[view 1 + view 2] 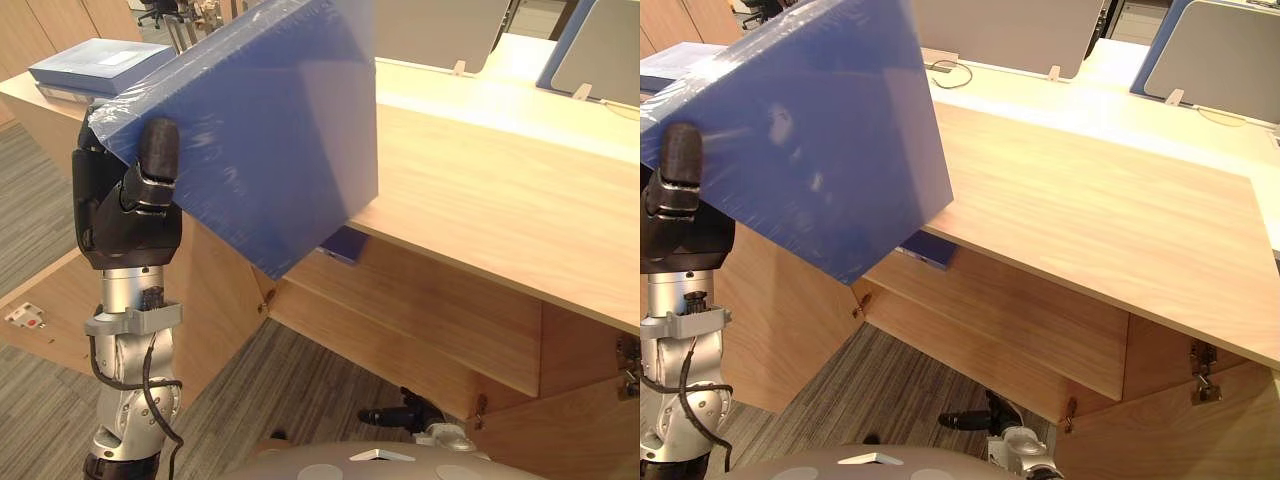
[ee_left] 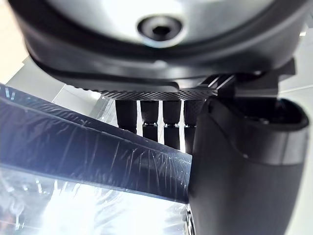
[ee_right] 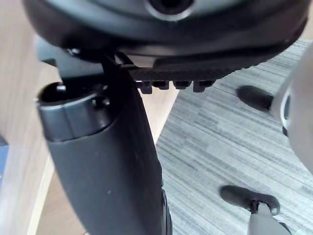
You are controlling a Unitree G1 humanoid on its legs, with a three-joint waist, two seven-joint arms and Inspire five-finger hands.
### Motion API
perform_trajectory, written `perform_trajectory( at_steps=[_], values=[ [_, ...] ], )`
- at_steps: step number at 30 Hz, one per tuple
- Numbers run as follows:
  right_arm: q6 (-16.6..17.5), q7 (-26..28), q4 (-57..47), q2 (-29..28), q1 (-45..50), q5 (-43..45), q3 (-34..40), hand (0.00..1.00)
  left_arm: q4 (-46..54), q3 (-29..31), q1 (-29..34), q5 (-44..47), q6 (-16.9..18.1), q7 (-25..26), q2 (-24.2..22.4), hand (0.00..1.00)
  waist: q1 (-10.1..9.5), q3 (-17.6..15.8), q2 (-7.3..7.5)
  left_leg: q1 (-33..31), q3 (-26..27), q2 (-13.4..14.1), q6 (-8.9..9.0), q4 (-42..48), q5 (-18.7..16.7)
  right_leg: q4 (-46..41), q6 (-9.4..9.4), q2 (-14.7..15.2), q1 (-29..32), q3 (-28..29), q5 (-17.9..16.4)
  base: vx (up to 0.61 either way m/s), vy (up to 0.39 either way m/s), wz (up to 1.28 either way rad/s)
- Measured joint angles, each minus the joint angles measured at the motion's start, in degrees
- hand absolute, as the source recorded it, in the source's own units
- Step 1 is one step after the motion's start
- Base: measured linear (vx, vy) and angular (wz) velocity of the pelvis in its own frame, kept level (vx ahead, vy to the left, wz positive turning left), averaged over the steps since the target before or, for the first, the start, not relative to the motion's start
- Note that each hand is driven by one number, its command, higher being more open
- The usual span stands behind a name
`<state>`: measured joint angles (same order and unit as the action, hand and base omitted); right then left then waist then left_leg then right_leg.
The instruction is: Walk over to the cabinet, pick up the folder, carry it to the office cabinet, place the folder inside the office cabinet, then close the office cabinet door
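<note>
- The left hand [image 1: 130,215] is up at about the height of the cabinet top, grasping the folder [image 1: 260,130]. The thumb lies across the near face and the fingers [image 2: 149,117] are wrapped behind the edge.
- The folder is a thick blue one, wrapped in clear crinkled film. It hangs in the air, tilted, with one corner pointing down — not in the cabinet and not resting on anything.
- From where the head looks, the folder sits in front of the left end of the office cabinet [image 1: 500,200]. This is a long, low unit in light wood with a broad flat top.
- Below that top the front is open, and a shelf board [image 1: 400,320] runs across inside.
- Something dark blue [image 1: 345,245] shows just under the edge of the top, partly hidden behind the raised folder.
- A wooden door panel [image 1: 45,290] stands swung out at the lower left, with a small white catch [image 1: 25,318] on it.
- The right hand [image 3: 107,161] hangs low beside a wooden panel, over the grey striped carpet [image 1: 300,380] — I can't tell whether it is clenched or released.
- Farther off at the upper left, a stack of blue folders [image 1: 100,65] lies flat on another wooden counter.
</note>
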<state>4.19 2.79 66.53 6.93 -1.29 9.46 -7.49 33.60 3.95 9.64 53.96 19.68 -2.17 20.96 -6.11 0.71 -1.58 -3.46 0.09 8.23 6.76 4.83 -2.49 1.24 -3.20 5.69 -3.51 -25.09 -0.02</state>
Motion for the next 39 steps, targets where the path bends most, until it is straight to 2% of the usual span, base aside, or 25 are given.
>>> perform_trajectory(
  at_steps=[2,5,7,10,14,17,25,33,37,39],
  values=[
    [-0.11,1.14,-4.08,1.85,0.42,0.03,-0.03,1.0,-0.07,1.23,0.86,1.29,-0.02,-1.63,1.44,0.0,0.04,0.0,0.01,0.07,0.28,0.05,0.0,0.0,-0.06,0.04,-0.06,0.02,0.09,0.24,0.07,0.0,0.005,-0.06],
    [-0.06,4.28,-15.44,7.33,1.99,0.91,0.23,1.0,-0.04,4.7,3.89,4.48,-0.62,-4.55,6.13,0.0,0.75,0.02,0.03,0.43,0.65,0.14,0.13,-0.04,-0.15,-0.07,-0.08,0.04,0.08,0.5,0.11,0.0,0.005,-0.06],
    [0.46,6.91,-22.35,12.47,2.93,5.12,2.4,1.0,-0.05,7.03,5.35,6.52,-1.45,-7.56,9.2,0.0,0.47,0.11,0.17,0.82,1.15,0.16,0.08,-0.05,-0.41,-0.09,-0.08,0.1,-0.03,0.99,0.1,0.0,0.011,-0.1],
    [0.66,8.6,-27.67,17.32,3.5,8.41,6.0,1.0,-0.08,8.44,6.41,7.96,-1.92,-10.27,11.24,0.0,0.61,0.3,0.42,0.9,1.43,0.17,0.15,0.02,-0.62,-0.08,-0.11,0.15,-0.02,1.27,0.12,0.0,0.008,-0.06],
    [0.87,11.88,-34.44,22.28,5.54,13.21,9.01,1.0,-0.54,9.99,6.95,10.28,-3.18,-13.61,11.53,0.0,1.06,0.31,0.43,0.96,1.86,0.22,0.21,0.3,-1.12,-0.07,-0.13,0.17,0.0,1.68,0.12,0.01,0.004,-0.04],
    [1.35,13.22,-36.43,22.82,5.56,16.05,10.32,1.0,-0.67,10.26,7.34,11.52,-4.03,-15.82,11.57,0.0,1.73,0.32,0.44,0.93,2.34,0.31,0.15,1.05,-1.77,-0.06,-0.14,0.17,0.0,2.13,0.12,0.02,0.007,-0.09],
    [1.33,16.77,-37.54,22.82,5.68,18.51,10.38,1.0,-1.68,11.17,7.15,13.82,-5.13,-18.76,11.57,0.0,1.7,0.36,0.37,0.78,2.82,0.24,0.08,2.0,-2.85,0.01,-0.19,0.28,-0.02,2.64,0.11,0.01,0.005,-0.03],
    [1.28,16.82,-37.52,21.61,5.67,18.35,10.98,1.0,-2.0,14.24,7.15,15.0,-6.02,-19.0,10.82,0.0,1.71,0.25,0.19,0.78,2.73,0.16,0.08,1.98,-2.91,0.01,-0.29,0.33,-0.01,2.58,0.02,0.0,0.0,0.0],
    [1.26,16.25,-37.16,19.16,5.56,17.58,12.76,1.0,-2.09,18.56,7.42,15.12,-6.06,-18.95,10.75,0.0,1.67,0.23,0.16,0.76,2.55,0.16,0.08,1.96,-2.91,-0.08,-0.31,0.33,-0.02,2.39,-0.14,0.0,0.0,0.0],
    [1.29,14.92,-35.37,17.58,4.63,13.71,12.78,1.0,-2.08,20.05,8.73,15.23,-6.06,-18.9,10.36,0.0,1.57,0.23,0.16,0.76,2.51,0.13,0.08,1.96,-2.91,-0.09,-0.3,0.37,-0.03,2.33,-0.15,0.0,0.0,0.0]
  ],
)
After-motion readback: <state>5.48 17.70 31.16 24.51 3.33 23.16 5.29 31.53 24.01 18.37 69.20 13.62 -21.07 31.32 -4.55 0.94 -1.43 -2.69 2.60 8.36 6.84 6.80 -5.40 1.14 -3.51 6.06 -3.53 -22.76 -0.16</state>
